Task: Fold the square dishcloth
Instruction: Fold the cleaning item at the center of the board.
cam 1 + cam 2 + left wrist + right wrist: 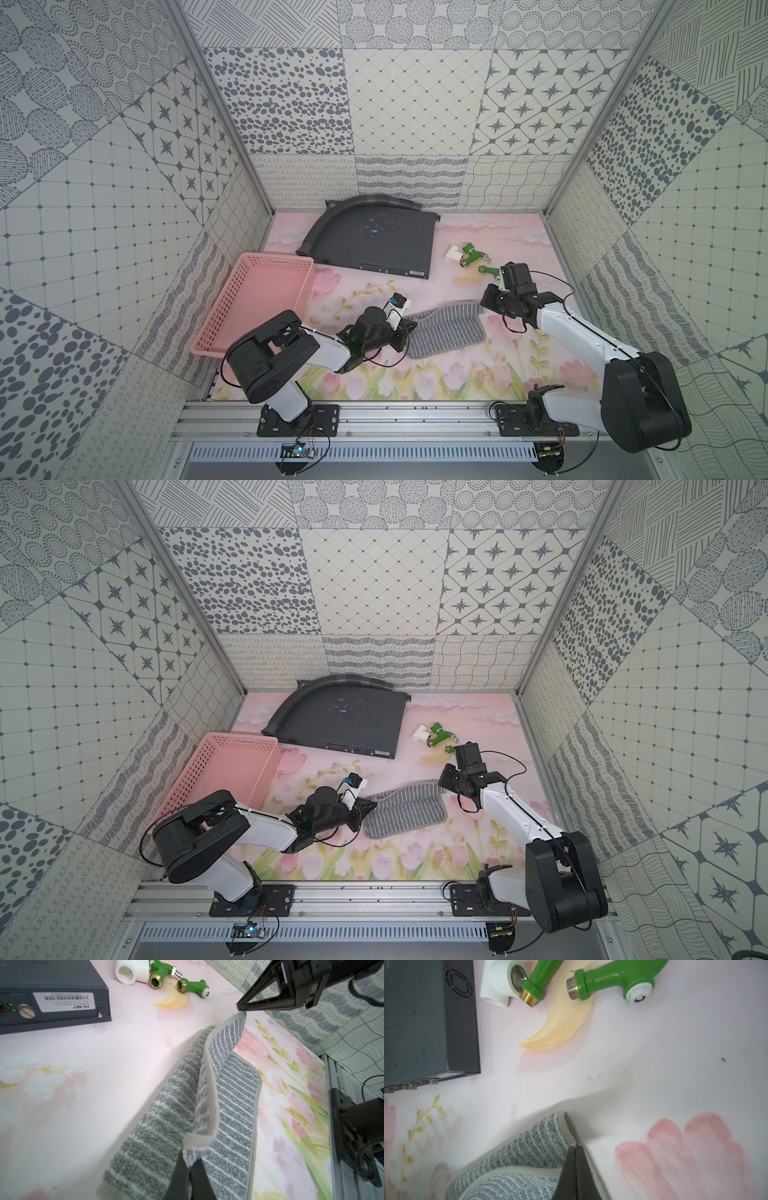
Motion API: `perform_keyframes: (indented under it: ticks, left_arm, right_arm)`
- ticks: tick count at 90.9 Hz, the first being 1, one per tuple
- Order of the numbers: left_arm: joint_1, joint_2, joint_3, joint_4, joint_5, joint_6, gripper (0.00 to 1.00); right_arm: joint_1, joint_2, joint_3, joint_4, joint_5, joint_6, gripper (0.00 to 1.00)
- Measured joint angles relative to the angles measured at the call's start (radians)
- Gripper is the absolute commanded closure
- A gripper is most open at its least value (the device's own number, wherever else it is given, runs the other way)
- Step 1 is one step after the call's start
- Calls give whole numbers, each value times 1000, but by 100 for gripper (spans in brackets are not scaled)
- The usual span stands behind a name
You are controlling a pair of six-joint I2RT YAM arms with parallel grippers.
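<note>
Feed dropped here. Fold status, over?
Both shut on cloth corners: left gripper, right gripper. One edge raised, rest flat. Box, fittings stand clear.

The table (519,249) has a pink top printed with clouds, tulips and a pale yellow crescent (467,279). At its far middle lies a dark flat metal box (374,241), with a grey corrugated hose (374,200) curving round the box's far left corner. A pink perforated basket (276,258) sits at the left edge. Right of the box, a white elbow (452,253) touches a green pipe fitting (471,250); a second green fitting (490,272) lies just beside them. Near the front middle, the square dishcloth (444,332) lies with its near half flat and its far edge raised.
</note>
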Motion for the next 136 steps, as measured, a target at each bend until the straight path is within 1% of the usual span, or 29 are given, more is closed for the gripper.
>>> perform_keyframes:
  ticks: [19,24,30,39,50,55,77,83,94,105,111,127,136]
  left_arm:
    - [-31,-23,-41,0,-42,-7,98]
    - [-35,-23,-47,0,-52,-10,96]
    - [-42,-22,-53,0,-58,-14,92]
    - [-50,-22,-61,0,-62,-19,81]
    - [-53,-28,-75,1,-60,-32,59]
    - [-56,-32,-85,7,-54,-48,54]
    - [-74,-64,-121,23,-27,-89,51]
    - [-82,-77,-127,26,-24,-98,49]
    - [-92,-118,-139,23,-14,-116,43]
    - [-95,-195,-149,0,-3,-127,32]
    - [-96,-250,-151,-24,-1,-133,29]
    - [-96,-390,-140,-130,-6,-136,29]
    - [-96,-446,-110,-210,-11,-140,33]
  right_arm:
    - [0,-17,-40,2,-2,16,100]
    - [0,-17,-52,3,-3,18,100]
    - [0,-24,-67,2,-3,18,100]
    - [0,-42,-83,2,-4,19,100]
    - [0,-50,-87,3,-8,19,100]
    - [0,-50,-92,3,-10,19,98]
    - [0,-63,-119,2,-15,33,86]
    - [0,-70,-122,3,-16,40,84]
    - [0,-85,-130,3,-19,45,82]
    - [0,-89,-134,2,-21,50,81]
    - [0,-89,-134,3,-22,55,81]
    - [0,-92,-136,4,-22,67,80]
    - [0,-107,-153,0,-22,77,74]
